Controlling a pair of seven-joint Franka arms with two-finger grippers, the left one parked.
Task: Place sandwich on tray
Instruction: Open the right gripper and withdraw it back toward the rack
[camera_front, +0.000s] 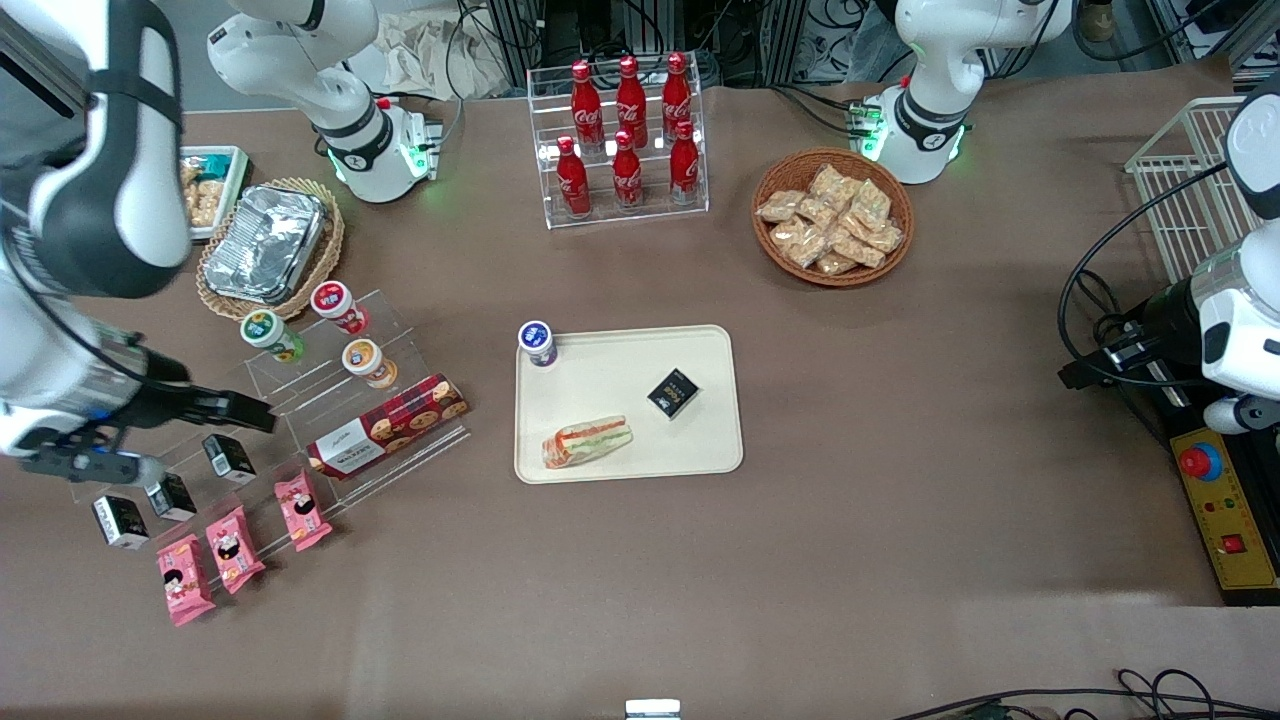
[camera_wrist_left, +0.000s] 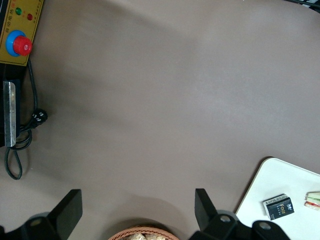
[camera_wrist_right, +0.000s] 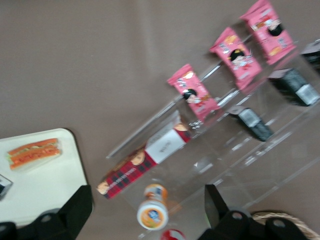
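The sandwich, clear-wrapped with green and red-orange stripes, lies flat on the cream tray, in the part nearer the front camera. It also shows in the right wrist view on the tray, and its tip shows in the left wrist view on the tray. My right gripper is open and empty. It hangs above the clear acrylic shelf stand, well away from the tray toward the working arm's end. In the right wrist view the gripper is over an orange-lidded cup.
A small black box and a blue-lidded cup sit on the tray. A red-plaid cookie box, cups, black boxes and pink packets are on the stand. A cola rack, a snack basket and a foil container stand farther back.
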